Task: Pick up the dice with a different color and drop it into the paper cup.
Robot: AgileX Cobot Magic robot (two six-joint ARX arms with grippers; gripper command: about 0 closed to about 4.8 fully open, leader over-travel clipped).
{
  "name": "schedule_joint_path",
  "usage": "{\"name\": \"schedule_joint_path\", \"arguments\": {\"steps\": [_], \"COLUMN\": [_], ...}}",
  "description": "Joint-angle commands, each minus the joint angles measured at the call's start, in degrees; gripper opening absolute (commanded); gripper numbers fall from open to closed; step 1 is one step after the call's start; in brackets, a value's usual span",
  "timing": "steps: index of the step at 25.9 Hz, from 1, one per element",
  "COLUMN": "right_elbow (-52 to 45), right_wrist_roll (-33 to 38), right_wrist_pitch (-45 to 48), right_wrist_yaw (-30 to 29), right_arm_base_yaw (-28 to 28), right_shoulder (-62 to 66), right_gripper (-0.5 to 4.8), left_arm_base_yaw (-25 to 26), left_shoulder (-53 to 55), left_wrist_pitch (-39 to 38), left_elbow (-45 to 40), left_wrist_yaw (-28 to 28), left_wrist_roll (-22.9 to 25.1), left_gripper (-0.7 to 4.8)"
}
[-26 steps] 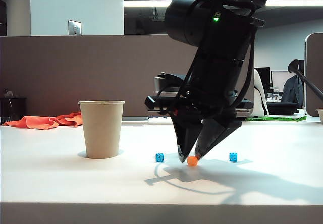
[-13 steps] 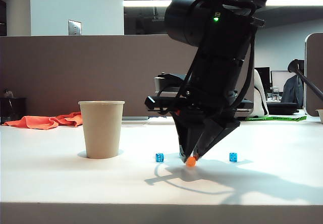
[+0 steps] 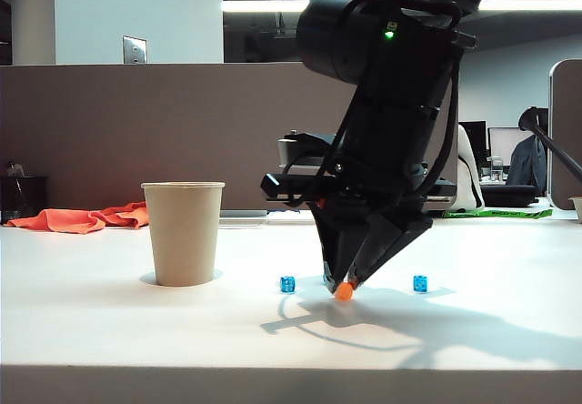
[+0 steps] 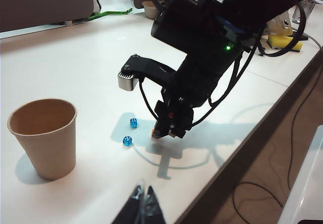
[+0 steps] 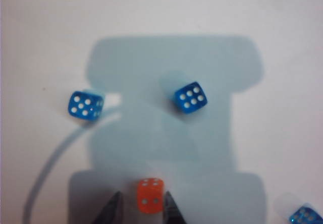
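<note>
Exterior view is showing the right claw (image 3: 344,286) gripping the orange die (image 3: 344,291) on the table (image 3: 109,331), right of the paper cup (image 3: 183,233); the left claw (image 4: 143,206), cropped, is sitting closed.

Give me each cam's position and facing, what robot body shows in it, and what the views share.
Exterior view: low, at table height, facing across the table; shows the right arm with the right gripper pinching the orange die, the paper cup on its left.
Left wrist view: raised, angled down at the cup; shows the right arm and the shut left gripper at the frame edge.
Right wrist view: straight down at the table; fingertips flank the orange die.
Shared: the orange die and blue dice appear in all three.
</note>
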Motion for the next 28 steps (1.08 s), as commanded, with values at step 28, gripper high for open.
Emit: {"name": "schedule_joint_path", "arguments": {"steps": [28], "right_elbow": [0.2], "right_wrist_roll": [0.0], "right_wrist_pitch": [2.1], "right_wrist_yaw": [0.5], "right_arm_base_yaw": [0.0], "right_shoulder": [1.9], "right_gripper": [0.99], "left_arm_base_yaw": [0.0], "left_shoulder": [0.0], "left_wrist_pitch": [0.9], "left_elbow": [0.4], "left_wrist_yaw": [0.2], "left_wrist_roll": [-0.2], "left_gripper": [-0.06]}}
